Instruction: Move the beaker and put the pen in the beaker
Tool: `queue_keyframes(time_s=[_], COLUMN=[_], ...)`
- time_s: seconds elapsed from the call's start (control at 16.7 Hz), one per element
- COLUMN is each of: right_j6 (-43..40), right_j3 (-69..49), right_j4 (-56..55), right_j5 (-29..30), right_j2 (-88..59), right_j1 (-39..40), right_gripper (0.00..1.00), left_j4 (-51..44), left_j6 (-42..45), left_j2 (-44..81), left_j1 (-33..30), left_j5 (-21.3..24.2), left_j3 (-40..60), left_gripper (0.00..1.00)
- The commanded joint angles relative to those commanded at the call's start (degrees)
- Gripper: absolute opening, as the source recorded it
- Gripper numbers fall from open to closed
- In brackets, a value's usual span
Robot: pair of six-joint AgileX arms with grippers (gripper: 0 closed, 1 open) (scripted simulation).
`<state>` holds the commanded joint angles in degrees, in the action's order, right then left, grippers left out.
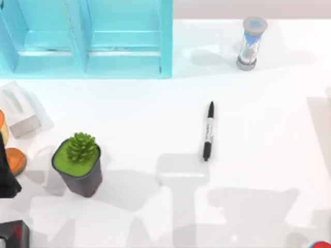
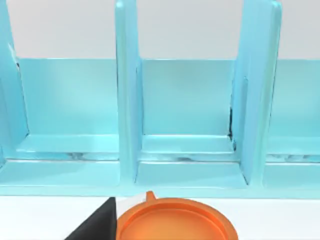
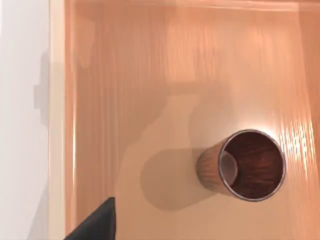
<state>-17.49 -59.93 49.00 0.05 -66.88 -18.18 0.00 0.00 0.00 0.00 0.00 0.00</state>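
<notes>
We see the slim black marker pen with a white-grey labelled middle (image 1: 208, 131) lying flat on the white table (image 1: 258, 129), right of centre in the top view, its length running almost from the far side toward the near side, well apart from everything else. The small copper-brown cylindrical beaker with a dark inside (image 3: 244, 165) stands upright on the floor of a pale orange-tan wooden tray (image 3: 125, 100) in our right wrist view, its mouth open toward the camera and its shadow spreading beside it on the tray floor. A dark finger of our right gripper (image 3: 95, 222) pokes in at the edge of that view, apart from the beaker and not touching it; we cannot tell how its jaws are set. Our left arm sits at the table's left edge in the top view, and its wrist view looks across an orange round lid-like disc (image 2: 175, 222) toward a turquoise shelf unit with upright dividers (image 2: 130, 125); a dark finger of our left gripper (image 2: 95, 225) shows just beside the disc, and its jaws' spacing is likewise not something we can tell. A green succulent in a dark grey square pot (image 1: 78, 164) stands at the near left, and a blue-and-grey hourglass (image 1: 250, 44) stands upright at the far right, both well away from the pen.
</notes>
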Motion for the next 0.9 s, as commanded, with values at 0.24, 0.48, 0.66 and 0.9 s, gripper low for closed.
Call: queue_keyframes(time_s=[0.24,0.48,0.66,0.9], right_j6=[-5.1,-8.9,-10.3,-10.5], right_j3=[-18.2,-31.1,-35.8,-36.3], right_j4=[14.3,24.8,28.7,29.2], right_j5=[0.0,0.0,0.0,0.0], right_j2=[-21.1,-35.5,-40.8,-41.4], right_j1=[-5.3,-9.1,-10.6,-10.7], right_gripper=[1.0,1.0,1.0,1.0], left_j4=[0.0,0.0,0.0,0.0], left_j6=[0.0,0.0,0.0,0.0], left_j2=[0.0,0.0,0.0,0.0], left_j1=[0.0,0.0,0.0,0.0], left_j5=[0.0,0.0,0.0,0.0], left_j3=[0.0,0.0,0.0,0.0], left_gripper=[1.0,1.0,1.0,1.0])
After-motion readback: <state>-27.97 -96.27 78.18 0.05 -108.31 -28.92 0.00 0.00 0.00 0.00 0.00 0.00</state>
